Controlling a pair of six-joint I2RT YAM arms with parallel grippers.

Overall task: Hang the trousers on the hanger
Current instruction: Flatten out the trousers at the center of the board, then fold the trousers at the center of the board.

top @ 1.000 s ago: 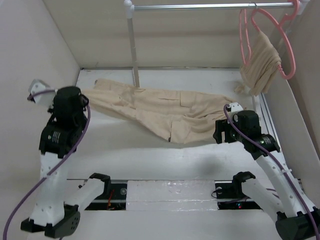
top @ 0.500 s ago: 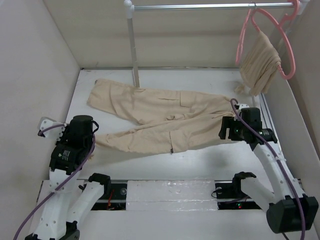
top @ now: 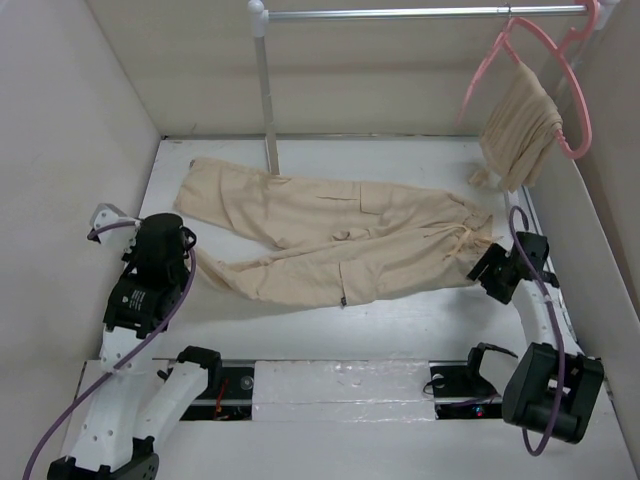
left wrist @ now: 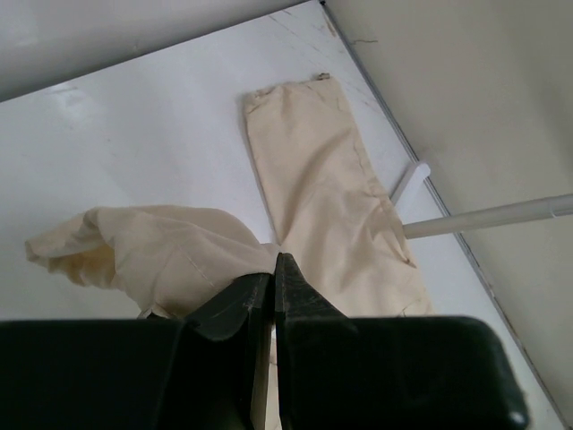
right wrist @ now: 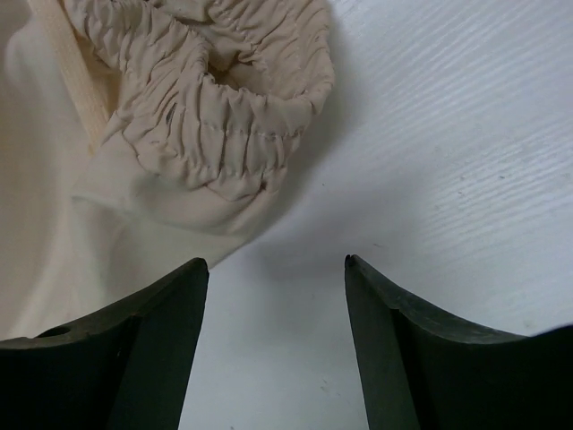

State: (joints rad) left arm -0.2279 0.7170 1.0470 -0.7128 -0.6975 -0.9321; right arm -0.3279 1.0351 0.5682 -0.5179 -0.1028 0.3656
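The pale beige trousers (top: 340, 225) lie flat across the table, waistband to the right and legs to the left. My left gripper (top: 193, 252) is shut on the cuff end of the near leg; in the left wrist view the closed jaws (left wrist: 273, 265) pinch bunched fabric (left wrist: 161, 255), with the far leg (left wrist: 322, 179) beyond. My right gripper (top: 490, 270) is open and empty just right of the waistband; its wrist view shows the jaws (right wrist: 276, 264) over bare table with the gathered waistband (right wrist: 215, 116) ahead. The pink hanger (top: 578, 115) hangs on the rail at the top right.
A smaller bunched beige garment (top: 520, 120) hangs on a twin pink hanger (top: 470, 90), which looks blurred. The rail's post (top: 266, 90) stands behind the trousers. Beige walls close in left, right and behind. A white strip (top: 340, 385) runs between the arm bases.
My left gripper has come down and toward the front with the near leg's cuff, spreading the legs apart. My right gripper has drawn back right off the waistband. The left pink hanger swings.
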